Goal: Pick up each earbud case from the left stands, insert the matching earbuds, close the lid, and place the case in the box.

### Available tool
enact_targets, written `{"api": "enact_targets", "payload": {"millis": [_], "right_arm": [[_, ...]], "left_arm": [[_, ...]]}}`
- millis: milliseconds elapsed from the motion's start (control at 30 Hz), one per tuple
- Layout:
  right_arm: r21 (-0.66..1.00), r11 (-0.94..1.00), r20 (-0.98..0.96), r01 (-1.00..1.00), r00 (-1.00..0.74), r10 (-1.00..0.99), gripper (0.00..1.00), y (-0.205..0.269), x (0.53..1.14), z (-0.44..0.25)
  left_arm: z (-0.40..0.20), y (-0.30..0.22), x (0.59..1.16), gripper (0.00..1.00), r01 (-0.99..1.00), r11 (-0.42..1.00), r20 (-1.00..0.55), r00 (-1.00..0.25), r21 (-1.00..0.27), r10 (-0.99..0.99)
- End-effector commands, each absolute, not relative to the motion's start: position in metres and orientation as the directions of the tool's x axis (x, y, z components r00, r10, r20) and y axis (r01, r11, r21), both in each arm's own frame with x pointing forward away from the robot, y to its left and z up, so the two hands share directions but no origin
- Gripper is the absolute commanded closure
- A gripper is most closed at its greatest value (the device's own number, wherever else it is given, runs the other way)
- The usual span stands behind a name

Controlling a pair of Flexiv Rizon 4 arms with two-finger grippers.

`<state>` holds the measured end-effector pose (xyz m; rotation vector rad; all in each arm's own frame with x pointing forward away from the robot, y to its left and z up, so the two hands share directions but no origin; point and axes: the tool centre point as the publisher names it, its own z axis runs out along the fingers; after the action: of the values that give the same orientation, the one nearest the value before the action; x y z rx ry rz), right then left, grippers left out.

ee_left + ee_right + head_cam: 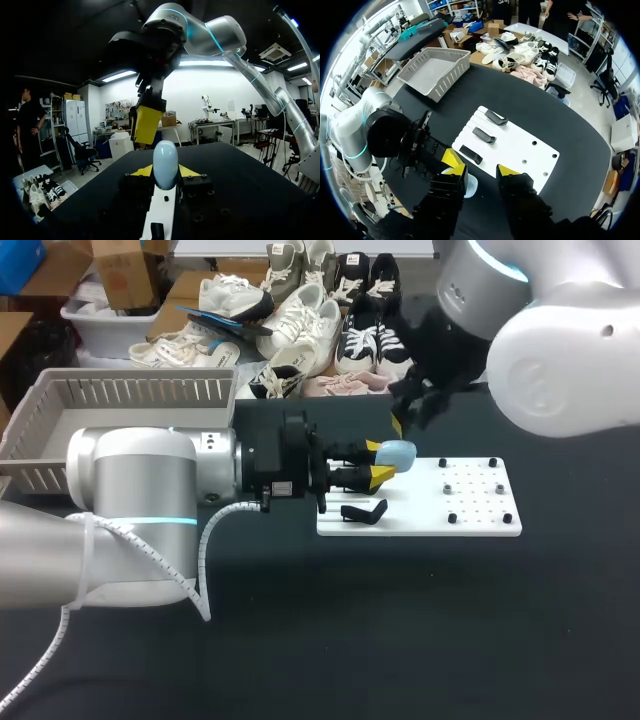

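the black table (400,640) shows its widest open stretch on the near side of the white board (470,515). the board lies flat in the middle, its long edges running side to side. the grey slatted box (60,405) sits at the far left corner, well apart from the board, with my left arm's thick silver body lying between them.

the left gripper (378,462) comes in level over the board's left end, its two yellow tips pinching the earbud case (400,453) from two sides. the case is held off the board, above its far edge, a little left of the middle. in the left wrist view it stands upright between the tips, a smooth pale blue egg shape with a soft sheen.

the right gripper (480,166) hangs above the board's far edge, near the case, fingers spread with nothing between them. from the left wrist view, one of its yellow fingers (147,124) hangs just beyond and above the case — close, not touching.

the board is matte white and rectangular. low black stands (484,135) sit on its left part: three show in the right wrist view, narrow sloped wedges in a row. one (363,512) lies just on the near side of the left gripper. the board's right part carries small dark studs (452,517) set apart in rows; what they are i cannot tell. the box has thin upright ribs along its walls.
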<state>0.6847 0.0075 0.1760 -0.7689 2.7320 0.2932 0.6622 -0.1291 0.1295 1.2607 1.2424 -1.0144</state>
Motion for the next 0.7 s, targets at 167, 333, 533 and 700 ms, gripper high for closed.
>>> {"api": "enact_targets", "payload": {"millis": [167,333,533,700], "right_arm": [[0.135,0.852,-0.368,-0.506,-0.824,-0.431,0.65,0.001,0.67,0.183],[0.165,0.864,-0.41,-0.476,-0.83,-0.379,0.65,-0.009,0.659,0.195],[0.181,0.879,-0.434,-0.441,-0.838,-0.33,0.64,-0.016,0.644,0.203],[0.188,0.897,-0.441,-0.4,-0.851,-0.287,0.65,-0.02,0.636,0.206]], "left_arm": [[0.129,-0.13,0.661,1.0,0.989,0.094,-0.989,0.104,0.114,0.101],[0.129,-0.13,0.661,1.0,0.989,0.094,-0.989,0.104,0.114,0.101],[0.131,-0.12,0.666,1.0,0.987,0.1,-0.988,0.117,0.127,0.1],[0.136,-0.091,0.677,1.0,0.983,0.113,-0.983,0.129,0.144,0.128]]}}
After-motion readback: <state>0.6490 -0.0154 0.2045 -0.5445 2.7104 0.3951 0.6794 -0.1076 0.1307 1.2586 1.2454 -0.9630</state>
